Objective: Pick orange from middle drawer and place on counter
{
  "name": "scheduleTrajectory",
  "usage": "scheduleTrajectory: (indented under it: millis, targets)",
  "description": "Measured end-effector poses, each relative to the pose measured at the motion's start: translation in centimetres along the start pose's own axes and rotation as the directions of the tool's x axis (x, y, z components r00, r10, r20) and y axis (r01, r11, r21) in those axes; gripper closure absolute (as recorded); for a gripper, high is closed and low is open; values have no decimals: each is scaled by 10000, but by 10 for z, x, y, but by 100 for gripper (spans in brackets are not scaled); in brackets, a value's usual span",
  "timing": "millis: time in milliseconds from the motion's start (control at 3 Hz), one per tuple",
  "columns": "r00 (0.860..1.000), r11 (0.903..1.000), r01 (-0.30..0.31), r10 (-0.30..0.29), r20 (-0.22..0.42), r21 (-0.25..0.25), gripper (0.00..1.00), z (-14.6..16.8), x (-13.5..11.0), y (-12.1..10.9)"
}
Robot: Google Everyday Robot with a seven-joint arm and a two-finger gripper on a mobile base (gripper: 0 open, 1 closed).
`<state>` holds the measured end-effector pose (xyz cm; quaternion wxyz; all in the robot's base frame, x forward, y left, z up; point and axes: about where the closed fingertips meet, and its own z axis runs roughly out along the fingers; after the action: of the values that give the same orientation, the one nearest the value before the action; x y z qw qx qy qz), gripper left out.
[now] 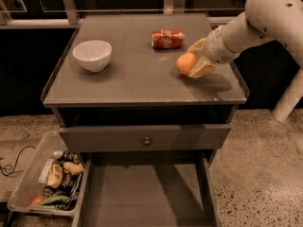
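The orange (pixel 184 63) is between the two pale fingers of my gripper (pixel 192 62), over the right part of the grey counter (pixel 137 79), resting on it or just above it. The gripper reaches in from the right on the white arm (pixel 255 22) and is opening around the orange. The middle drawer (pixel 142 197) is pulled out at the bottom of the view, with a bare floor.
A white bowl (pixel 92 55) stands on the counter's left side. A red crushed soda can (pixel 167 39) lies at the back, just left of the gripper. A drawer front with a round knob (pixel 147 140) sits under the counter. A clear bin of snack packets (pixel 47 181) stands on the floor at lower left.
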<state>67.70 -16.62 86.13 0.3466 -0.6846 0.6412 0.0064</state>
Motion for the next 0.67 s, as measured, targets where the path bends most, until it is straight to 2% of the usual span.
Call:
scheduleTrajectory:
  millis: [667]
  targets:
    - [10000,10000,0,0,1,-2,11,0,0,0]
